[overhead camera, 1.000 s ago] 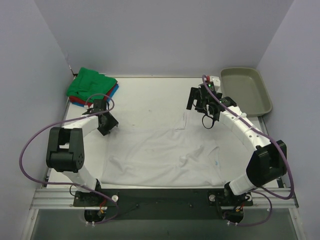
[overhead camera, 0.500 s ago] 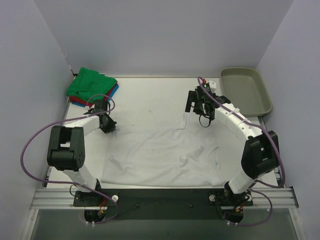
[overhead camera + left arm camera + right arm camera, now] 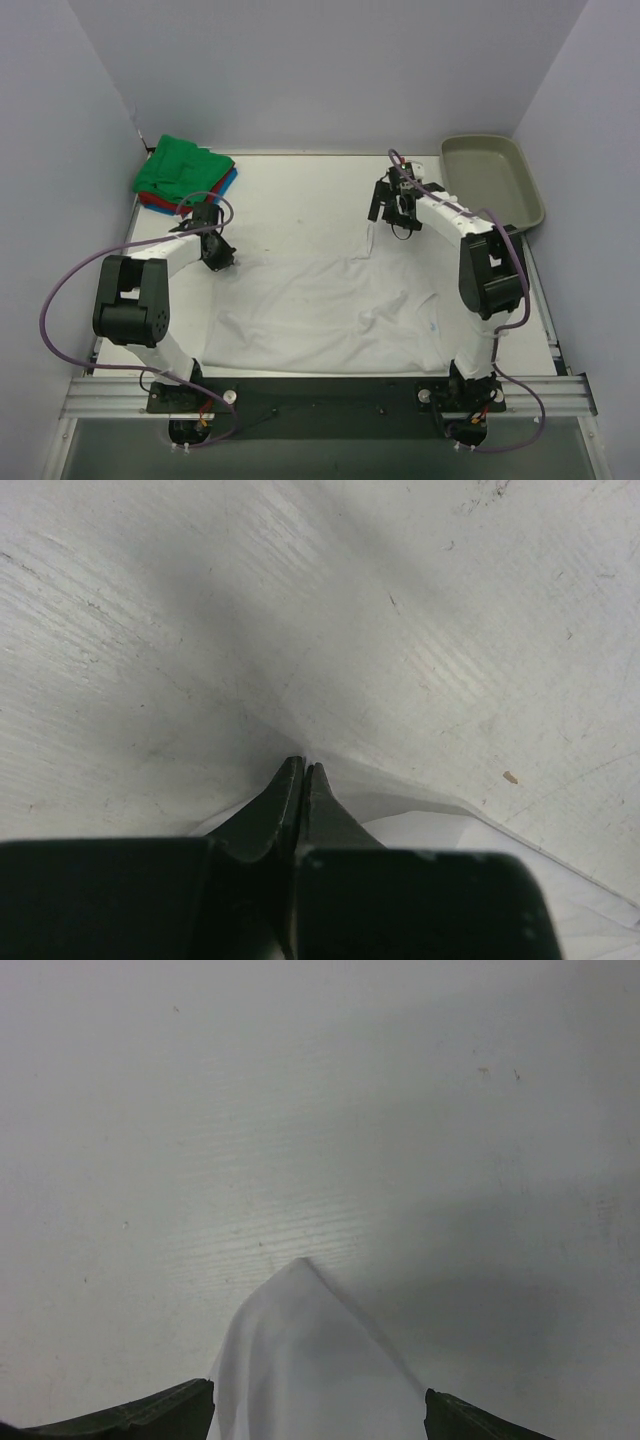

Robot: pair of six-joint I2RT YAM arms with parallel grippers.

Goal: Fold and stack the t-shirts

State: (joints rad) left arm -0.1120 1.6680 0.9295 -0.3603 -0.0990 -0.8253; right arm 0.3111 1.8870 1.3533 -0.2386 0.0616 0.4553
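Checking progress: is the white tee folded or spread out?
Spread: the large white cloth t-shirt lies open across the table, sleeves out.

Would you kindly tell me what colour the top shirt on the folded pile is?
The top shirt is green, clearest in the top external view.

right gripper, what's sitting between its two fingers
A corner of the white t-shirt lies inside the open right gripper, not yet pinched. The right wrist view shows it.
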